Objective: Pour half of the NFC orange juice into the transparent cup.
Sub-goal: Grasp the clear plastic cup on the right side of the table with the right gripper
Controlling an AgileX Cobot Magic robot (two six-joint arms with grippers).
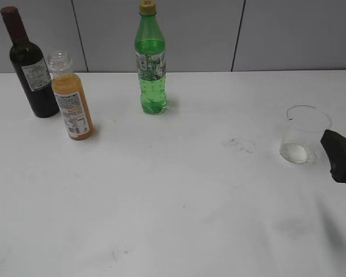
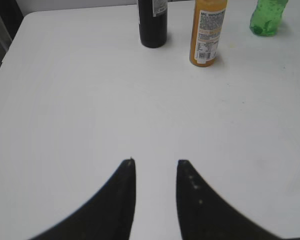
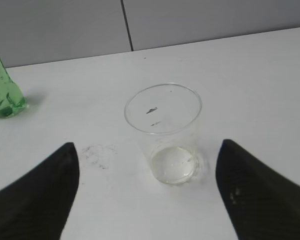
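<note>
From the outside camera, the orange juice bottle point(image 1: 71, 97) stands with no cap at the back left of the white counter point(image 1: 179, 196). It is just beside a dark wine bottle point(image 1: 30, 64). A green soda bottle point(image 1: 151, 60) stands further along the back. The clear cup point(image 1: 304, 135) stands far to the right, well apart from the juice. A black bit of the right pincer point(image 1: 340, 156) peeks in at the right edge, just beside the cup. You cannot tell from here how its jaws stand. A grey wall point(image 1: 277, 34) is behind the counter.

In the left wrist camera, the left pincer point(image 2: 156, 162) is partly open and holds nothing. The juice bottle point(image 2: 206, 35) is far ahead of it and a little to the right. The wine bottle point(image 2: 153, 22) and the green bottle point(image 2: 268, 17) show only their lower parts.

In the right wrist camera, the right pincer point(image 3: 147, 147) is wide open. The cup point(image 3: 165, 131) stands upright just ahead of its two jaws, and neither jaw touches it. The cup is empty, with small dark specks on its side. There is a grey smudge point(image 3: 97, 154) on the counter near it.
</note>
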